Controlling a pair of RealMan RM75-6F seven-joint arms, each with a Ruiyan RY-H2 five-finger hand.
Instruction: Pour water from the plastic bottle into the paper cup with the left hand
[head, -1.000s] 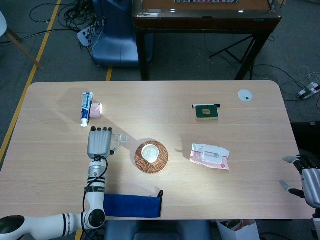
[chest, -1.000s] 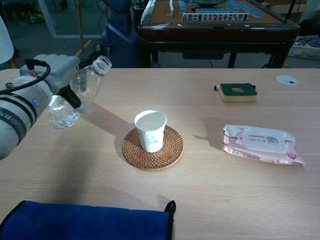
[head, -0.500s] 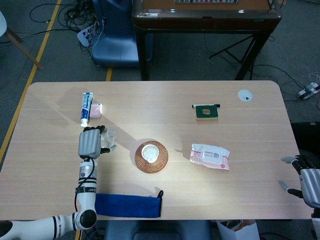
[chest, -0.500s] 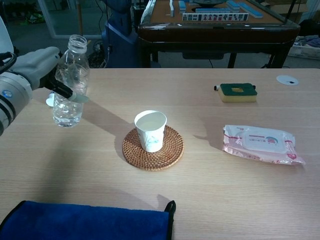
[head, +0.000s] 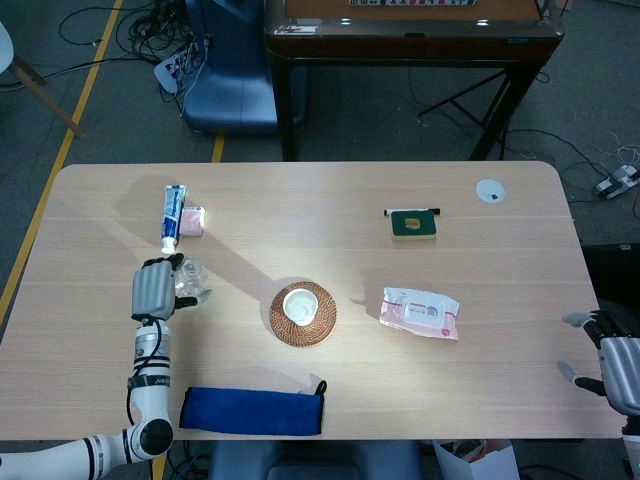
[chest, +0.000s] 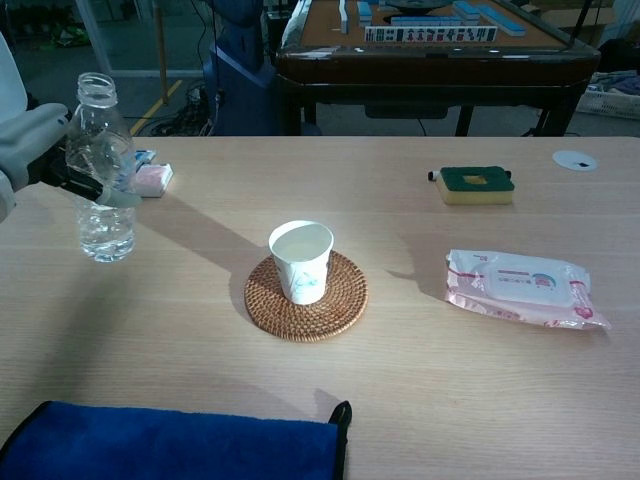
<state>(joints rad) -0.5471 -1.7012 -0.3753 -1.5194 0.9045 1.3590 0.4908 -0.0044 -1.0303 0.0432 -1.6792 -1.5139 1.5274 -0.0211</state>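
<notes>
So the plastic bottle is upright at about 9 o'clock from the paper cup, well apart from it, cap off, with only a little water low in the bottom. The left hand is wrapped around its middle, fingers closed on it, and the base looks to be on or just above the worktop; I can't tell which. The cup sits on a round woven coaster and looks filled near the brim with a pale liquid, so my read is the pour is done and this is the set-down step. Next move would be settling the bottle flat and letting go without knocking it, since it's light and nearly empty. The right hand is way off at 3 o'clock by the worktop edge, fingers spread, holding nothing. At 3 o'clock from the cup there's a wipes pack, closed.
</notes>
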